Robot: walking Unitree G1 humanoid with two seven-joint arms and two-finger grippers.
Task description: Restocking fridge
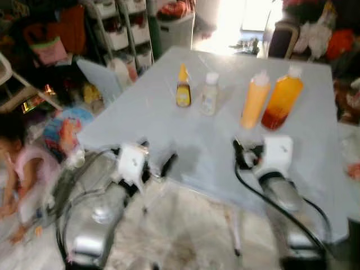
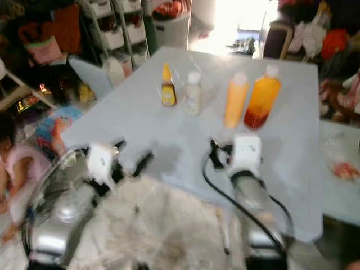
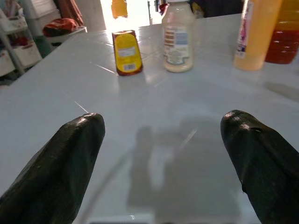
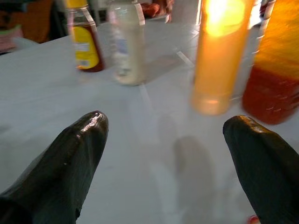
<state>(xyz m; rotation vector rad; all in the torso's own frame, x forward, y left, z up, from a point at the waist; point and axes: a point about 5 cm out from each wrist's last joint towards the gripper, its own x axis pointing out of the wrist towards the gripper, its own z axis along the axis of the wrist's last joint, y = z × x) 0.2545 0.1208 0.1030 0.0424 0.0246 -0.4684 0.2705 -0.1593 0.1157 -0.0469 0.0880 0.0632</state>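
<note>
- tabletop (image 1: 169,118): pale grey-blue, plain;
- small bottle (image 1: 183,87): yellow cap and label, dark brown contents;
- white bottle (image 1: 210,95): creamy white, pale label with blue print;
- tall bottle (image 1: 255,101): light orange, white cap;
- wide bottle (image 1: 282,101): amber orange, deepening to red at its base, white cap;
- left end effector (image 3: 159,158): glossy black fingers (image 3: 70,154); white housing on a silver arm;
- right end effector (image 4: 163,158): black fingers (image 4: 70,154); white housing, black cable;
- person (image 1: 22,169): pink clothing;
- floor (image 1: 185,225): mottled beige and brown.
</note>
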